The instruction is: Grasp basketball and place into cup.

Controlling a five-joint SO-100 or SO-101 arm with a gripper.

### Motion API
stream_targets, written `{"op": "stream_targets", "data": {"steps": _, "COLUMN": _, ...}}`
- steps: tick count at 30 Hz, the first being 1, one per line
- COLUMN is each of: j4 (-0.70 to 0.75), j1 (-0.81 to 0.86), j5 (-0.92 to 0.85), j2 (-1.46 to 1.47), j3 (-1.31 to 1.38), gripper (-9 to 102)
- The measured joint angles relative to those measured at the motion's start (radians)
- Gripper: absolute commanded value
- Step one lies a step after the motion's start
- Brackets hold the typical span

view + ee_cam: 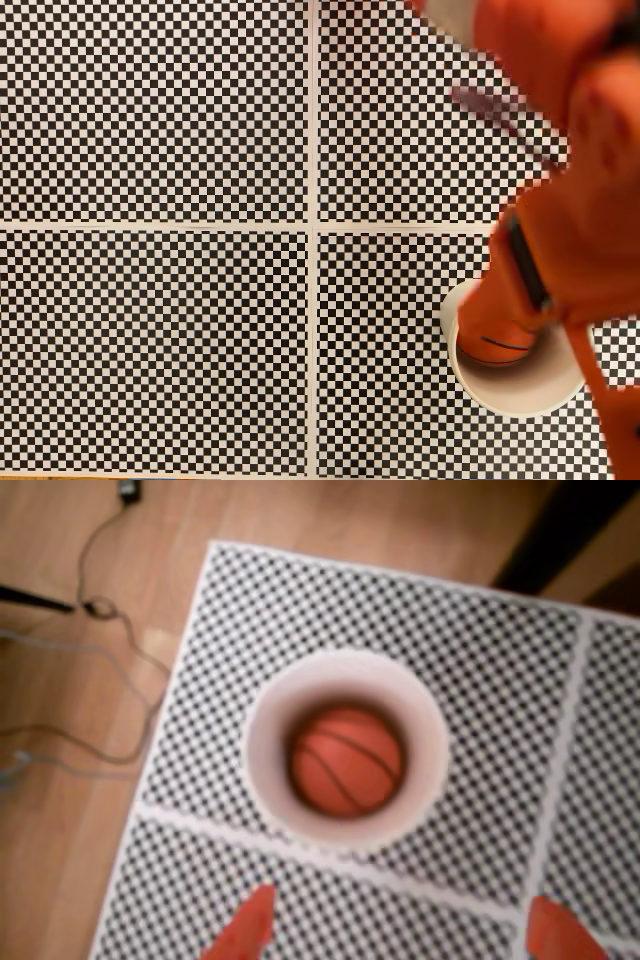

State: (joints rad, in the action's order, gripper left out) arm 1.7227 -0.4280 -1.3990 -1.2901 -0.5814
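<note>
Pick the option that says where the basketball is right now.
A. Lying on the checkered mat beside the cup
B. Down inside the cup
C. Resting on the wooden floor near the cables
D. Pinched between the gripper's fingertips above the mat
B. The wrist view shows the basketball sitting at the bottom of the cup, ringed by its white wall, while the gripper has its two orange fingertips spread wide apart and holding nothing.

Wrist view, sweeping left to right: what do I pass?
Cables on the wooden floor → checkered mat's left edge → cup's left wall → basketball inside the cup → cup's right wall → mat's white dividing stripe.
</note>
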Motion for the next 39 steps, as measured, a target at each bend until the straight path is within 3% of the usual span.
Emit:
{"op": "stream_targets", "data": {"steps": 6, "j4": 0.002, "j1": 0.021, "j5": -0.012, "j2": -0.374, "j3": -0.299, "gripper": 32}}
{"op": "stream_targets", "data": {"steps": 13, "j4": 0.002, "j1": 0.103, "j5": -0.098, "j2": -0.816, "j3": -0.756, "gripper": 28}}
{"op": "stream_targets", "data": {"steps": 26, "j4": -0.086, "j1": 0.397, "j5": -0.282, "j2": -1.460, "j3": -1.361, "gripper": 31}}
{"op": "stream_targets", "data": {"steps": 32, "j4": -0.259, "j1": 0.462, "j5": -0.308, "j2": -1.641, "j3": -1.571, "gripper": 32}}
{"op": "stream_targets", "data": {"steps": 39, "j4": -0.574, "j1": 0.448, "j5": -0.253, "j2": -1.706, "j3": -1.776, "gripper": 30}}
